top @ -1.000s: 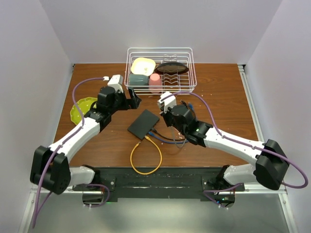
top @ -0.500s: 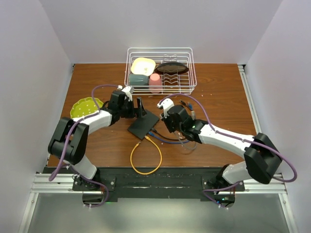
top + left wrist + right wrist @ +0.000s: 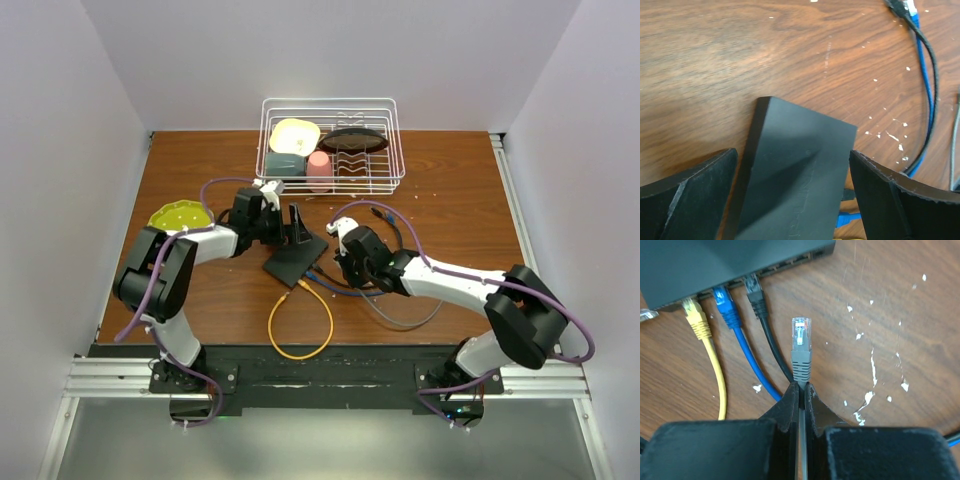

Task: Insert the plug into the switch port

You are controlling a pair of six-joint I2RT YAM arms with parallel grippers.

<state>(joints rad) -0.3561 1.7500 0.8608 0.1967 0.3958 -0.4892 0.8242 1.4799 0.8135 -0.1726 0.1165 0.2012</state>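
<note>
One matte rect. box [image 3: 800,170], grey plug [image 3: 801,351]

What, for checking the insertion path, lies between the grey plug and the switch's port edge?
Only bare table ahead of the plug, in the right wrist view; black cable sits left.

My left arm [image 3: 200,243] and right arm [image 3: 455,283] have white links and black joints; a purple cable [image 3: 222,181] loops along each. The fingers [image 3: 890,200] are matte black wedges, scuffed pale at edges.
</note>
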